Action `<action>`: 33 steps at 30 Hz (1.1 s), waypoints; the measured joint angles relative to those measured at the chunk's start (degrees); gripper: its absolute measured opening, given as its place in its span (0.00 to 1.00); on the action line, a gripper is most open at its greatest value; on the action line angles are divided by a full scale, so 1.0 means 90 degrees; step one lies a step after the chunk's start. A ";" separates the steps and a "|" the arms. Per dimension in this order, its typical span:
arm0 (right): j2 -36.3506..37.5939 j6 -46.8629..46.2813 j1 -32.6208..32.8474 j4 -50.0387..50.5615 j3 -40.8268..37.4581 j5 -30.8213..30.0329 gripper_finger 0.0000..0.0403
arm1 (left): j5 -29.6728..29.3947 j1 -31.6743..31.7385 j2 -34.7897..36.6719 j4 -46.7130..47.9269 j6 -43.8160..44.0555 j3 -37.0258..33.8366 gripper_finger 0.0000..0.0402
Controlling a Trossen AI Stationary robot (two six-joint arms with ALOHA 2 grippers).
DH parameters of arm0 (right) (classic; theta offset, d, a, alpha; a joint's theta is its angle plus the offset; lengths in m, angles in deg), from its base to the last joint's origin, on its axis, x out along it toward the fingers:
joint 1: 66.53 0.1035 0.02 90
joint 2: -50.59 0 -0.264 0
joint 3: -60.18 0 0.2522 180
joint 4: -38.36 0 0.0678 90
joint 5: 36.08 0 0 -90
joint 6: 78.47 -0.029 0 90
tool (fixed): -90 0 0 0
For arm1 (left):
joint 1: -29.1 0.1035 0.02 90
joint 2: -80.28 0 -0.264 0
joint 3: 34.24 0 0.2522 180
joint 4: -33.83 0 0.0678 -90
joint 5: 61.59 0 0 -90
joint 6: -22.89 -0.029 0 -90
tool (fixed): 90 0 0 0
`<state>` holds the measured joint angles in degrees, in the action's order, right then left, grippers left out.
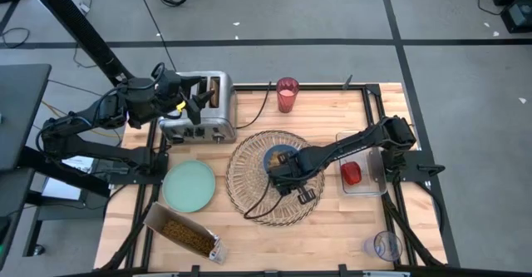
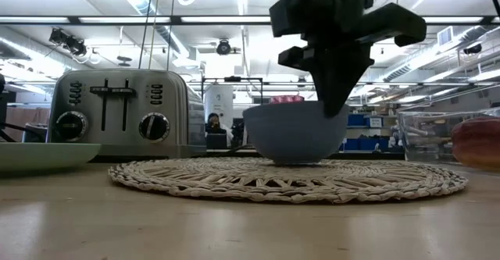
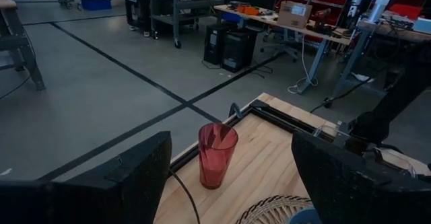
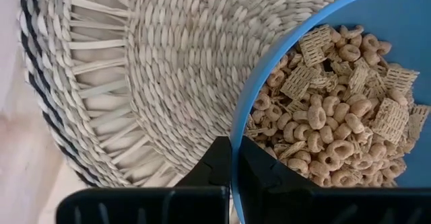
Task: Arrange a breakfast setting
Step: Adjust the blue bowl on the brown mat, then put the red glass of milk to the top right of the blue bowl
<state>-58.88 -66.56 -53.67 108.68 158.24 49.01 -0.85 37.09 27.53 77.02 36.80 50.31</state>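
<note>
The table point(image 1: 332, 227) is pale butcher-block wood in a dark frame, standing on a grey floor crossed by dark tape lines. The low view looks past it into a workshop with strip lights, shelving and a person seated far behind the toaster point(image 2: 117, 112).

With the mat point(image 1: 270, 177) as the landmark: the bowl point(image 1: 279, 157) sits on the mat, near its centre. The right gripper point(image 1: 287, 175) is over the mat at the bowl, its fingers together on the bowl's rim, one inside and one outside. The plate point(image 1: 189, 185) lies just beside the mat toward the left arm. The toaster stands beyond the mat on that same side, with the left gripper point(image 1: 193, 102) above it, fingers spread apart and holding nothing. The cup point(image 1: 287, 94) stands upright beyond the mat near the far edge. The tray point(image 1: 366, 173) lies just beside the mat toward the right arm, with a red fruit point(image 1: 352, 173) in it. A cereal box point(image 1: 183, 234) lies on its side nearer than the plate, and a clear glass point(image 1: 384, 245) stands near the front corner on the right arm's side.

The right wrist view best shows the bowl's contents: cereal point(image 4: 330, 116) of rings and woven squares. The low view best shows the toaster's dials and levers. The left wrist view shows the cup from the side, empty and translucent.
</note>
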 joint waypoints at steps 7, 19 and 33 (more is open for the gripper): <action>0.0000 0.0004 0.0017 -0.0190 0.0000 0.0137 0.07 | 0.0000 0.0000 0.0000 0.0000 -0.0002 0.0000 0.78; 0.0085 -0.0043 0.0015 0.0271 0.0239 0.0467 0.27 | 0.0000 0.0000 0.0001 0.0002 -0.0024 0.0000 0.78; 0.1852 -0.0287 -0.1849 0.0661 0.1324 -0.0160 0.61 | 0.0167 -0.0143 0.0000 0.0000 0.0053 -0.0002 0.78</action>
<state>-42.22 -69.14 -70.31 114.63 170.15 47.57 0.66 35.80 27.53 77.02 37.28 50.28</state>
